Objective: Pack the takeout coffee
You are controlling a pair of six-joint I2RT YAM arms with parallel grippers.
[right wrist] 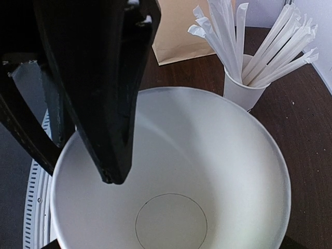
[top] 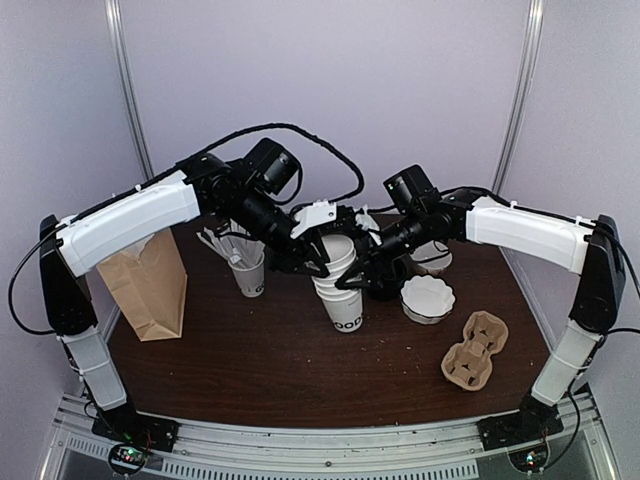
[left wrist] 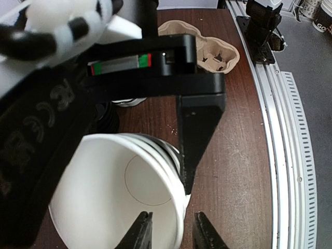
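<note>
A nested stack of white cups [top: 347, 305] is held tilted above the table by my right gripper, with black lettering on the lowest one. The top cup [top: 338, 250] sits in the stack; no single separate cup shows. My left gripper [top: 318, 265] straddles that cup's rim [left wrist: 179, 207], with one finger inside the cup and one outside. Its jaws [left wrist: 172, 233] stand a little apart, with a gap on both sides of the rim. My right gripper [top: 368, 278] is at the stack's right side. One of its fingers [left wrist: 197, 129] presses the stack's outer wall. In the right wrist view the cup [right wrist: 207, 171] hides its fingertips. Black lids [left wrist: 106, 119] lie behind the stack.
A white cup of straws [top: 250, 275] and a brown paper bag [top: 150, 285] stand to the left. A white fluted bowl [top: 428, 298] and a brown pulp cup carrier [top: 475, 350] are to the right. The two arms crowd together over the stack.
</note>
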